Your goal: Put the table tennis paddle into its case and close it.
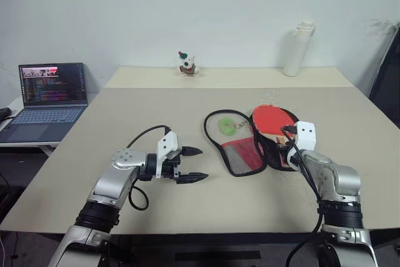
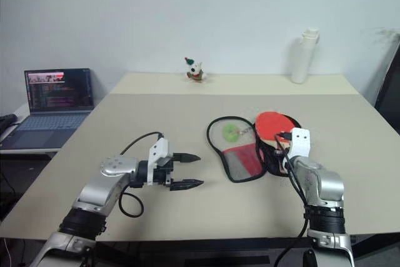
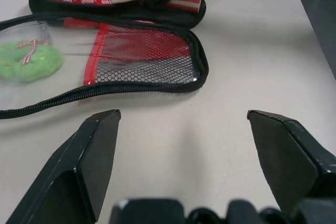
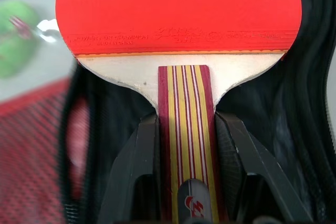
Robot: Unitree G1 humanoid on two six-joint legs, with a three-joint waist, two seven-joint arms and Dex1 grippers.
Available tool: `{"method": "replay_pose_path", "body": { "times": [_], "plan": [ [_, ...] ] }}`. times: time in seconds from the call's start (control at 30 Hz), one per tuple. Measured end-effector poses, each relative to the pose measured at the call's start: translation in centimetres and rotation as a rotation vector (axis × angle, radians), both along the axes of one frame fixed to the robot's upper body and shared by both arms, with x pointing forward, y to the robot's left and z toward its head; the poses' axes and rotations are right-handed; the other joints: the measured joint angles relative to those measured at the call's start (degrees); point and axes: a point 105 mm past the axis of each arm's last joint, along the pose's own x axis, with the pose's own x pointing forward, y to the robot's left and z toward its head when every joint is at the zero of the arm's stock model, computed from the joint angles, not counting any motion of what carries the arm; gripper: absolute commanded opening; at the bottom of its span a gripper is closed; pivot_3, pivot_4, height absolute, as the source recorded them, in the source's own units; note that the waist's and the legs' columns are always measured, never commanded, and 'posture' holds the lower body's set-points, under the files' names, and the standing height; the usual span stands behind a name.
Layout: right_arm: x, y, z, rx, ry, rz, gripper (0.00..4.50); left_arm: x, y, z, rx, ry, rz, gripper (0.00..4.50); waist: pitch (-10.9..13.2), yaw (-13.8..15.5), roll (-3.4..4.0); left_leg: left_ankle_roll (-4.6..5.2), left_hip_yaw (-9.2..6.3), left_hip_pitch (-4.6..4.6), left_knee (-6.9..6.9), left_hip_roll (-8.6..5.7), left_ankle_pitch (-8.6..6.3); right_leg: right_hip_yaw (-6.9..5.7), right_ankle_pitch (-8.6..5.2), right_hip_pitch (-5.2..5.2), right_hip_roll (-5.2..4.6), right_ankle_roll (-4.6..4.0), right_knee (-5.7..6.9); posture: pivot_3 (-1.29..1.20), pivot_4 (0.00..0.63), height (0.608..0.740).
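The right gripper (image 4: 184,145) grasps the paddle (image 4: 178,14) by its handle, over the open case (image 1: 240,151) right of centre. The left gripper (image 1: 192,165) gapes empty, left of it.
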Motion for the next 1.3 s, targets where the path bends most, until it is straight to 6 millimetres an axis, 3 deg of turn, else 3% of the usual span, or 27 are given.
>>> {"method": "replay_pose_path", "body": {
  "times": [0.83,1.17,1.3],
  "plan": [
    [0.3,-1.1,-0.2,-0.089,-0.014,-0.031,1.04,0.0,0.0,-0.1,-0.001,0.013,0.015,4.23,0.0,0.0,-0.01,0.0,-0.01,0.0,0.04,-0.01,0.0,-0.01,0.0,0.02,0.0,0.0,0.02,0.0,0.15,0.74],
    [0.2,-0.8,0.4,-0.098,-0.044,-0.028,4.4,-0.2,-0.4,0.4,0.002,0.006,0.007,4.23,-0.01,-0.01,-0.01,-0.01,-0.02,0.01,0.05,0.0,0.0,-0.01,0.01,0.01,0.0,0.0,0.06,0.0,0.15,0.74],
    [-0.8,-0.2,2.3,-0.129,-0.094,0.073,4.46,-0.1,-0.5,0.5,-0.001,0.007,0.024,4.23,-0.01,0.0,-0.01,-0.01,-0.02,-0.01,0.06,-0.01,0.0,-0.01,0.0,0.01,0.0,0.0,0.04,0.0,0.15,0.74]
  ]
}}
